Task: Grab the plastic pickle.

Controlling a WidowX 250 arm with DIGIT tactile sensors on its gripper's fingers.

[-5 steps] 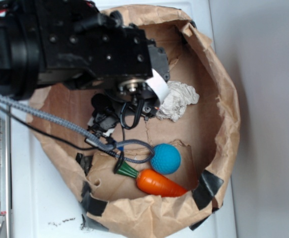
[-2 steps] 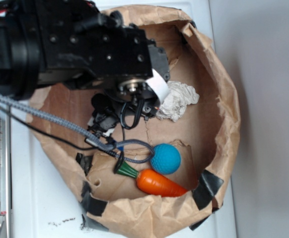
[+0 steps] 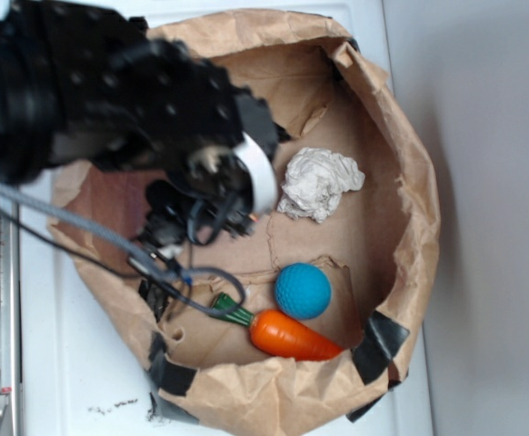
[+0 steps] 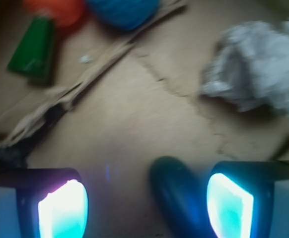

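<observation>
The pickle (image 4: 177, 198) is barely visible: only a dark teal rounded end shows in the wrist view, blurry and cut off at the bottom edge. It sits between the spread jaws of the gripper (image 4: 144, 208), hugging the right-hand pad, not gripped. From outside the arm (image 3: 110, 109) hides it completely. Past the pickle lie crumpled paper (image 3: 319, 183), then a blue ball (image 3: 302, 291) and carrot (image 3: 287, 333), all inside the brown paper bag (image 3: 410, 209).
</observation>
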